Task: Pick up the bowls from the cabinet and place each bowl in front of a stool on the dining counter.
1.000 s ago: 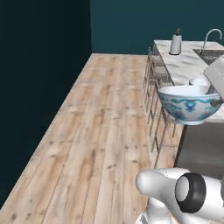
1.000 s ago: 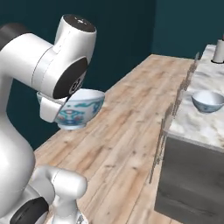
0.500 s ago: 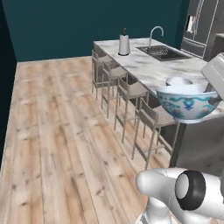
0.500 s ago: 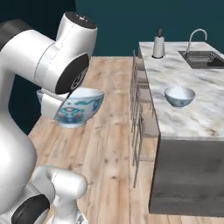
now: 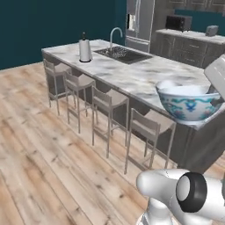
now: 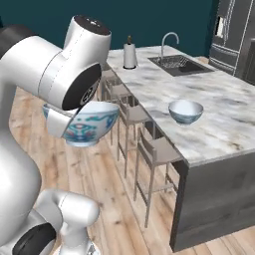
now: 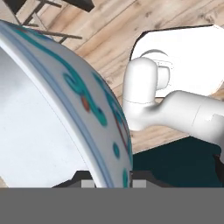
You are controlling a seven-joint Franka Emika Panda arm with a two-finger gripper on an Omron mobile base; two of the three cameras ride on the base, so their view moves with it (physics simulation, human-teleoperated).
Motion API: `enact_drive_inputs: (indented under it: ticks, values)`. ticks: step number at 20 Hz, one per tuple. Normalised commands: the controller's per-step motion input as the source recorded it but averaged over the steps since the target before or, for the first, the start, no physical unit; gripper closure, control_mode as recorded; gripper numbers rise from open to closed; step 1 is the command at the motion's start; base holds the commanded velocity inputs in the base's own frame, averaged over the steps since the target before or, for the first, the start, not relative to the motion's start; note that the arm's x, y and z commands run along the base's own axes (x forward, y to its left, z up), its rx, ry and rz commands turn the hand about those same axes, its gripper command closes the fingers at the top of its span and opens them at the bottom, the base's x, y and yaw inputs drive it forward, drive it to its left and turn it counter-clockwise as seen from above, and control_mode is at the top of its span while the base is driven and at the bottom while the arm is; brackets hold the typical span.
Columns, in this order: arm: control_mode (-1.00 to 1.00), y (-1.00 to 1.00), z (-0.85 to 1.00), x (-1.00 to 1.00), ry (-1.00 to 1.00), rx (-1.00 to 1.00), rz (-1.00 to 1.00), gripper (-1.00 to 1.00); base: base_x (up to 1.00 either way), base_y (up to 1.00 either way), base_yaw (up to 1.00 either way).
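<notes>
Marble desk ahead, stools along it, one bowl on top. My fingers pinch second bowl's rim.

We see open marble on the table around the resting bowl — wide bare stretches either side. Stools line its near edge; faucet and paper-towel roll stand well apart.

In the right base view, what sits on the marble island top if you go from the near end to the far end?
Round white patterned bowl → inset sink with curved silver faucet → white paper towel roll at the far end.
</notes>
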Motion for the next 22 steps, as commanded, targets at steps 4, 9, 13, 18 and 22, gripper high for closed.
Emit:
enact_drive_inputs:
  ticks: [4,9,13,18,22]
  values:
    - [1.00,0.00,0.00,0.00,0.00,0.00,0.00,1.00,0.27,1.00,-0.35]
    - [1.00,0.00,0.00,0.00,0.00,0.00,0.00,1.00,0.36,1.00,-0.28]
    - [1.00,0.00,0.00,0.00,0.00,0.00,0.00,1.00,0.54,0.93,-0.55]
    - [1.00,0.00,0.00,0.00,0.00,0.00,0.00,1.00,0.57,0.48,-0.82]
    - [1.00,0.00,0.00,0.00,0.00,0.00,0.00,1.00,0.55,0.64,-0.74]
